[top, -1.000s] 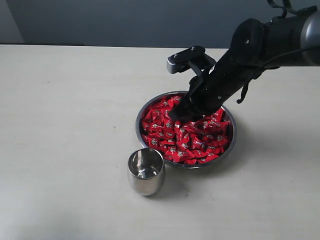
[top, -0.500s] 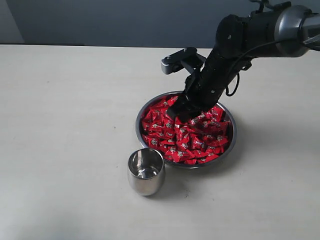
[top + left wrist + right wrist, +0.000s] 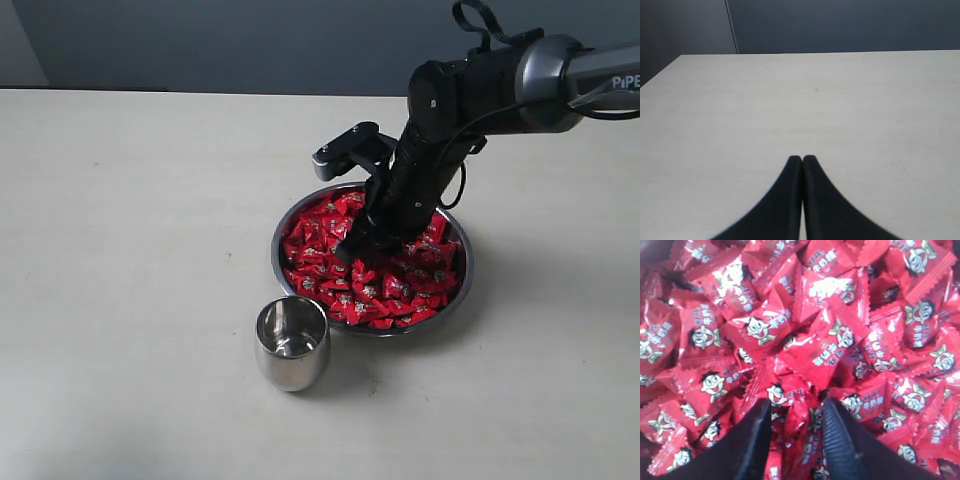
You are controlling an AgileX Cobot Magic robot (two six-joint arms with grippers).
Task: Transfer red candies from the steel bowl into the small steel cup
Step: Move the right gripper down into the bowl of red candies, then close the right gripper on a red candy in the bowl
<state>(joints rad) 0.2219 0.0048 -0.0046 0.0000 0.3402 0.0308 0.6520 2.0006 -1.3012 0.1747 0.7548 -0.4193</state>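
Note:
The steel bowl [image 3: 457,285] sits right of centre, heaped with red candies [image 3: 400,285] [image 3: 835,340]. My right gripper [image 3: 352,250] [image 3: 796,412] points down into the left part of the heap. It is open, its tips pushed among the wrappers, and one crumpled red candy [image 3: 799,420] stands between the fingers [image 3: 837,432]. The small steel cup [image 3: 292,342] stands upright just in front of the bowl's left edge, with no candy visible in it. My left gripper [image 3: 802,161] is shut with nothing in it, over bare table, outside the exterior view.
The pale tabletop [image 3: 130,250] spreads to the left of and in front of the bowl and cup. A dark wall [image 3: 250,40] runs behind the table's far edge. The right arm [image 3: 480,85] reaches in from the upper right over the bowl's back rim.
The right arm has swung upright and shifted left, and its gripper has gone down into the candy heap. Bowl and cup have not moved.

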